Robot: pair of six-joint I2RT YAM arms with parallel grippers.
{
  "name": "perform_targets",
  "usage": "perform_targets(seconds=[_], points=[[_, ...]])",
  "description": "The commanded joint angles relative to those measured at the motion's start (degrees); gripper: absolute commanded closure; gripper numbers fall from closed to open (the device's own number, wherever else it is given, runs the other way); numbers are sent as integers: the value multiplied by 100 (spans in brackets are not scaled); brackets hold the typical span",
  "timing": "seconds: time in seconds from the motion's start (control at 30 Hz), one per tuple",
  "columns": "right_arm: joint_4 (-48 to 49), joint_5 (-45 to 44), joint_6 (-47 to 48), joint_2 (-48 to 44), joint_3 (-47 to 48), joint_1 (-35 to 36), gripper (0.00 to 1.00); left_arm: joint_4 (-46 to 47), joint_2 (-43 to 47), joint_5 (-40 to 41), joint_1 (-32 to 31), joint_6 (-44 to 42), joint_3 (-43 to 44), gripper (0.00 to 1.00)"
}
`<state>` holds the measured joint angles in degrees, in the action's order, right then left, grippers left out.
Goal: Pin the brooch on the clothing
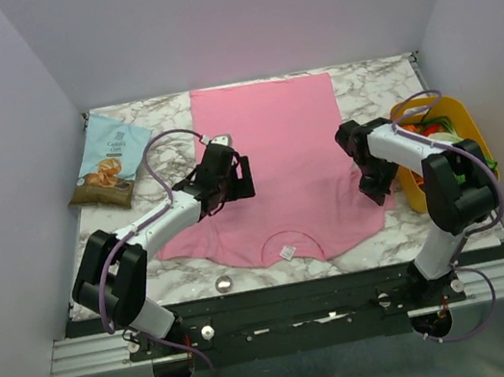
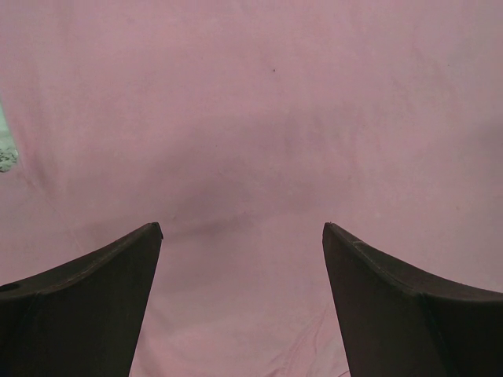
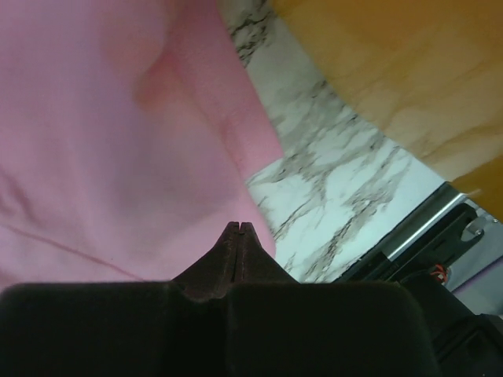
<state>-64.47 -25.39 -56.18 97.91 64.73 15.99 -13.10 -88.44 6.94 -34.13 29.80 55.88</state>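
The clothing (image 1: 275, 155), a pink T-shirt, lies flat on the marble table with its neckline and white label (image 1: 288, 252) toward the near edge. The brooch (image 1: 223, 283), a tiny silvery disc, rests on the marble just in front of the shirt's near left hem, apart from both grippers. My left gripper (image 1: 239, 179) hovers over the shirt's left half, open, with only pink fabric (image 2: 251, 118) between its fingers (image 2: 102, 290). My right gripper (image 1: 375, 191) is at the shirt's right sleeve edge (image 3: 94, 141). Its jaws are shut tip to tip (image 3: 238, 226), and no fabric shows between them.
A snack bag (image 1: 110, 160) lies at the back left of the table. A yellow basket (image 1: 461, 127) holding coloured items stands at the right edge, close beside the right arm, and shows in the right wrist view as an orange wall (image 3: 393, 71). Bare marble (image 3: 338, 188) separates shirt and basket.
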Motion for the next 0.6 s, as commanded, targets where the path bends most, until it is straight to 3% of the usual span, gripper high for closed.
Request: perform_targets(seconds=[0.0, 0.57], points=[[-619, -687, -516, 316, 233, -34, 99, 159, 29, -167, 20, -45, -86, 8], [-408, -818, -305, 887, 172, 194, 99, 115, -173, -237, 47, -115, 72, 8]])
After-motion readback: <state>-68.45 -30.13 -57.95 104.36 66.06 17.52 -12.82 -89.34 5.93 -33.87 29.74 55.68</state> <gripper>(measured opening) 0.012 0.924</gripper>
